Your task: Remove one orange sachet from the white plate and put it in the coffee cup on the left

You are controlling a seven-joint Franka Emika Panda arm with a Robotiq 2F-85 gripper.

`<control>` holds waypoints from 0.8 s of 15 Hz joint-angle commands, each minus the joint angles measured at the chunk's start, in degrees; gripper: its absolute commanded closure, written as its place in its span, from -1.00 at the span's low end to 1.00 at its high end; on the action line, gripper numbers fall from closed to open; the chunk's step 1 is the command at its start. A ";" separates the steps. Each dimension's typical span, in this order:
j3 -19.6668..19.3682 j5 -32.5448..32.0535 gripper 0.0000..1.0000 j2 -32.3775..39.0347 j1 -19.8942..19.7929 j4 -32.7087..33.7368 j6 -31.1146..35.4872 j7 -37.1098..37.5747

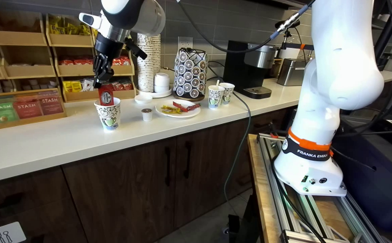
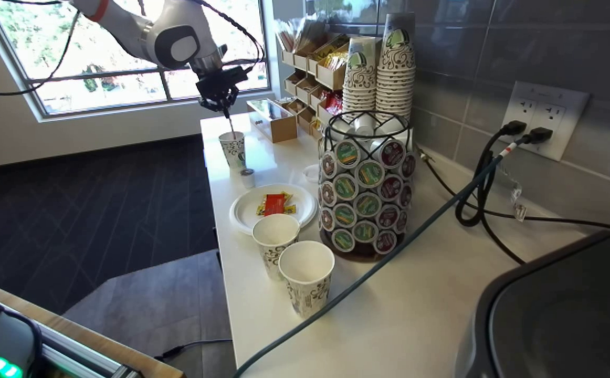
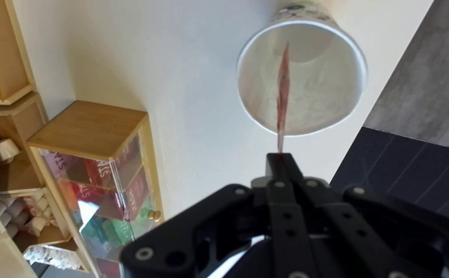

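Note:
My gripper [image 1: 100, 81] is shut on the red sachet [image 1: 106, 95], which hangs upright below the fingertips. In the wrist view the gripper [image 3: 280, 156] pinches the sachet [image 3: 283, 92] edge-on. The coffee cup [image 1: 110, 116] with green print stands upright directly below. The sachet's lower end shows at the cup's mouth in both exterior views, and over the opening of the cup [image 3: 327, 85] in the wrist view. The white plate [image 1: 179, 115] lies farther along the counter, also in an exterior view [image 2: 239, 215]. It bears red sachets [image 1: 186, 107] and yellow packets [image 1: 170, 109].
A small pod [image 1: 146, 115] stands between cup and plate. Two more cups [image 1: 215, 96] stand beyond the plate. A pod carousel [image 1: 191, 74], cup stacks [image 1: 146, 64] and wooden racks [image 1: 30, 71] line the back. A glass-lidded tea box [image 3: 104, 185] is beside the cup.

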 commanded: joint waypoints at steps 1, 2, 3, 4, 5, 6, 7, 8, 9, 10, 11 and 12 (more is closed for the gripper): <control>0.69 -0.91 0.48 1.61 -1.57 2.43 -4.37 -0.02; 0.74 -0.65 0.46 1.33 -1.95 2.35 -4.81 -0.50; 0.84 -0.18 0.33 0.51 -2.50 1.83 -5.31 -1.31; 0.98 0.38 0.19 -0.68 -3.23 1.11 -6.28 -2.58; 0.91 0.75 0.02 -1.90 -3.92 0.40 -8.24 -3.59; 0.85 1.43 -0.12 -2.77 -4.59 0.16 -10.47 -4.91; 0.06 0.86 -0.29 -3.72 -4.74 -0.29 -12.60 -4.85; -0.81 0.19 -0.43 -4.81 -4.92 -1.05 -14.55 -4.48; -1.72 -0.38 -0.57 -5.91 -5.13 -1.77 -16.87 -3.95; -2.28 0.20 -0.73 -6.90 -5.50 -2.58 -18.12 -4.16; -3.01 0.52 -0.87 -7.76 -5.80 -3.14 -19.59 -4.11; -3.72 0.96 -1.00 -8.51 -6.05 -3.81 -20.62 -4.03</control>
